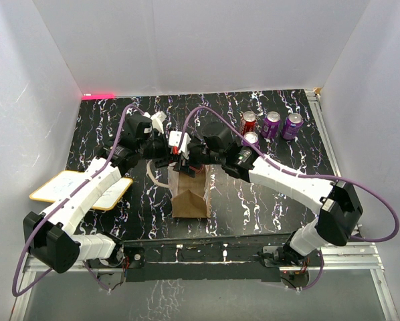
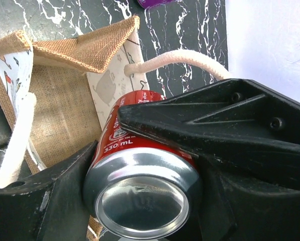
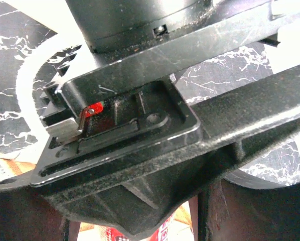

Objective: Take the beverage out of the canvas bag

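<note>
The tan canvas bag [image 1: 190, 198] stands upright at the table's middle, and in the left wrist view its open mouth [image 2: 59, 100] and cream handles [image 2: 180, 57] show. My left gripper [image 2: 145, 165] is shut on a red 330 mL soda can [image 2: 135, 150], its base toward the camera, at the bag's mouth. In the top view the left gripper [image 1: 178, 150] sits just above the bag's far edge. My right gripper [image 1: 200, 159] is close beside it over the bag. Black parts fill the right wrist view, so its jaws cannot be read. A sliver of the red can [image 3: 110, 233] shows below.
Several cans stand at the back right: a red one [image 1: 248, 121], two purple ones [image 1: 271, 124] [image 1: 293, 125], and one more [image 1: 251, 139] beside the right arm. A yellow-edged white board [image 1: 66, 187] lies at the left under the left arm. White walls enclose the table.
</note>
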